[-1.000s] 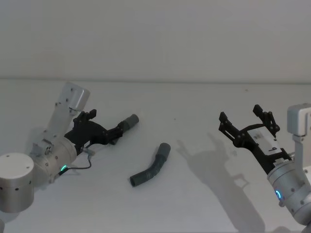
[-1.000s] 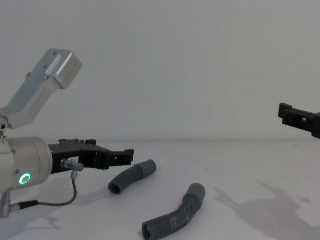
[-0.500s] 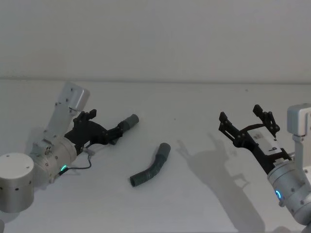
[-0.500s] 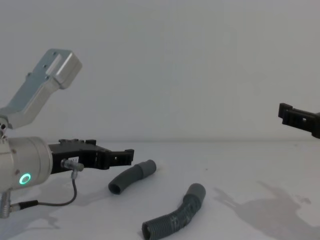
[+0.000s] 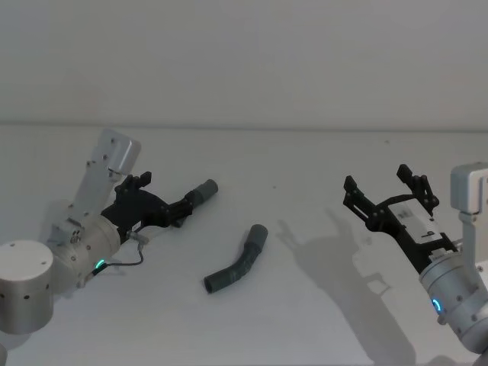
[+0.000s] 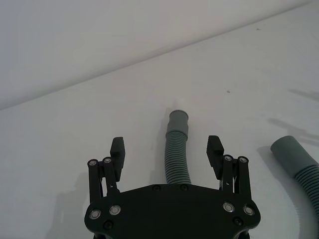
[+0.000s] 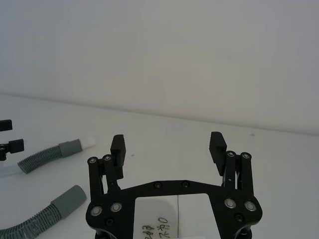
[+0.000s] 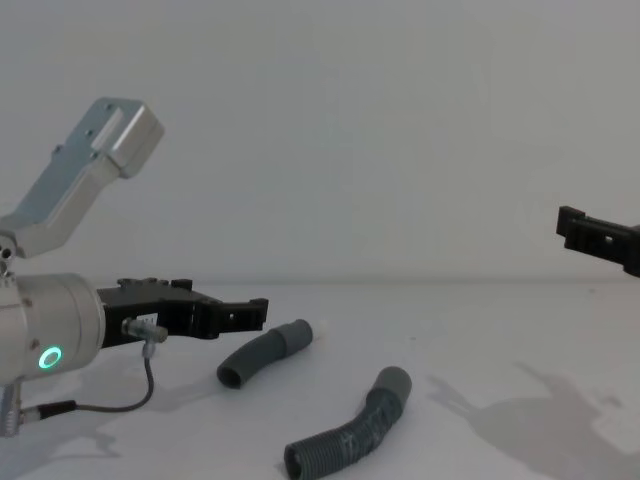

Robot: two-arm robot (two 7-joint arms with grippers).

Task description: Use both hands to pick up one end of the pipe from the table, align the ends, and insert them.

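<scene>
**Table**: matte white, carrying two separate dark grey corrugated hose pieces. All positions are given relative to the central hose piece. It lies flat and gently bent, with a smooth cuff pointing away from the robot and an open end toward it.

**Left arm**: silver, reaching in low from the left of the central hose piece, with a green ring glowing near its wrist.

**Right arm**: silver, well apart on the right of the central hose piece.

**Left gripper**: black, left of and beyond the central hose piece, close to the table, its two fingers spread wide. In the left wrist view the second hose piece runs along the gap between them and touches neither finger.

**Right gripper**: black, raised above the table far to the right of the central hose piece, fingers likewise spread wide and holding nothing. Its shadow falls on the table to the right of the central hose piece.

**Second hose piece**: just left of and beyond the central hose piece, apart from it, with its far cuff projecting past the left fingertips. A small white tip shows at the end of that cuff.

**Cable**: thin and dark, looping beside the left wrist.
</scene>
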